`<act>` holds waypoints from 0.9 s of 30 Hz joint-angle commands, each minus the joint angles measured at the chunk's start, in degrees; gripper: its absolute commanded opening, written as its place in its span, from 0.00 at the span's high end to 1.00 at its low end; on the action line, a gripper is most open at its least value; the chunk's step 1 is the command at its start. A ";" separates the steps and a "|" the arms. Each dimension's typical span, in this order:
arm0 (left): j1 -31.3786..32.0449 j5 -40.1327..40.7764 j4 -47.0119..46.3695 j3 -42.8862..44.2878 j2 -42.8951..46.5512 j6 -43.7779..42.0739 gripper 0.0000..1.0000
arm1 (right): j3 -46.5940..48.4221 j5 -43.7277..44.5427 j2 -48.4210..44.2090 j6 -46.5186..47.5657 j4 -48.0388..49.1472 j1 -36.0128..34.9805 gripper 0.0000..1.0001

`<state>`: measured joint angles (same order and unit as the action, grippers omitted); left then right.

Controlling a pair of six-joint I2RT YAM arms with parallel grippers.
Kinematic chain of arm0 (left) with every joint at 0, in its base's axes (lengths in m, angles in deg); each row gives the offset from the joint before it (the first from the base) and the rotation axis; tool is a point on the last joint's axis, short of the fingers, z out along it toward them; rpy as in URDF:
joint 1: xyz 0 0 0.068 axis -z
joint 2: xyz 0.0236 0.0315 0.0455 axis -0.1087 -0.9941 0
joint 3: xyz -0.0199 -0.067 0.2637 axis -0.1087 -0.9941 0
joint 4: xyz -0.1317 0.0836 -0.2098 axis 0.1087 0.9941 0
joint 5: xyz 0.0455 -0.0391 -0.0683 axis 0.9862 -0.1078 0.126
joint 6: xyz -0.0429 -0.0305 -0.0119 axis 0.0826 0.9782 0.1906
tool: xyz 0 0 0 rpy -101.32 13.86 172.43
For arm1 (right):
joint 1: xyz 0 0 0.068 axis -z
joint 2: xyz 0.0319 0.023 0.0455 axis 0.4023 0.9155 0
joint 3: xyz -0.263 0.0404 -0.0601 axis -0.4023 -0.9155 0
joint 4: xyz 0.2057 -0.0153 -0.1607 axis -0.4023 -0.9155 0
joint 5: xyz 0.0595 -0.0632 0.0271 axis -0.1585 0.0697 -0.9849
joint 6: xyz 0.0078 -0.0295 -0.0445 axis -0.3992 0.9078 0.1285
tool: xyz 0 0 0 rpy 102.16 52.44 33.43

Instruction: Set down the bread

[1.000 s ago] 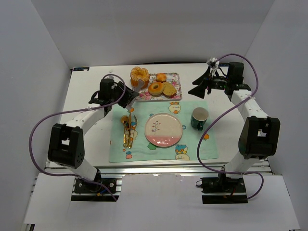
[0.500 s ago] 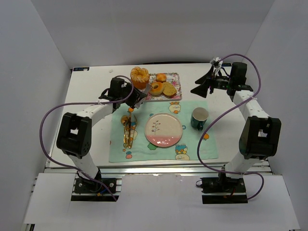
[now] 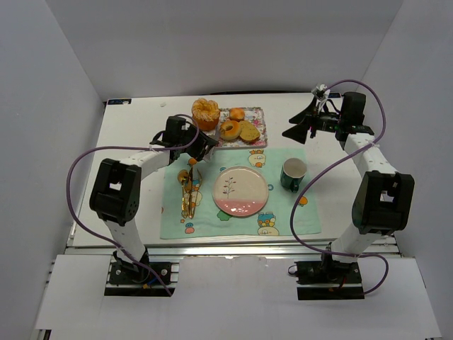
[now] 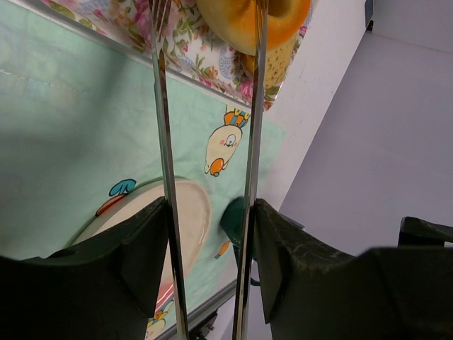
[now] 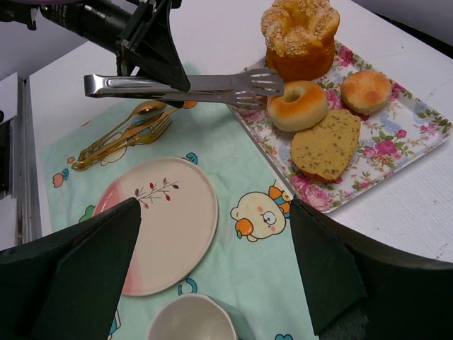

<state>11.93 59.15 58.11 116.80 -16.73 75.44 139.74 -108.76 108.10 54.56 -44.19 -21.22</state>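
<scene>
your left end effector is gripping the tongs, and their tips are sitting just beside the ring bread on the flowery tray. your right end effector is hanging wide open.

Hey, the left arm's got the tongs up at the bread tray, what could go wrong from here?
1. The tongs reach only the near edge of the ring-shaped bread; a shallow pinch might let it slip on the way to the plate.
2. The tall bun stands right beside the tips and could get knocked.
</scene>
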 commanded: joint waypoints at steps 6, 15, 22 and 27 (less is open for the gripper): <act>0.28 -2.38 -3.05 2.39 0.12 1.01 0.45 | -0.39 -1.73 -2.56 -0.35 2.34 0.31 0.11; 0.28 -4.05 -7.09 0.36 -0.06 3.21 0.51 | -0.57 -1.64 -2.56 -0.52 2.34 0.31 0.11; 0.28 -4.84 -8.85 -0.78 0.73 4.18 0.71 | -0.74 -1.64 -3.00 -0.52 2.34 0.31 0.11; 0.28 -5.19 -9.11 -2.62 3.28 4.26 0.82 | -0.83 -1.73 -3.27 -0.52 2.25 0.31 0.11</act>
<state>11.96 55.46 51.20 115.32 -17.19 79.31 139.00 -109.00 107.32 54.34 -43.28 -21.16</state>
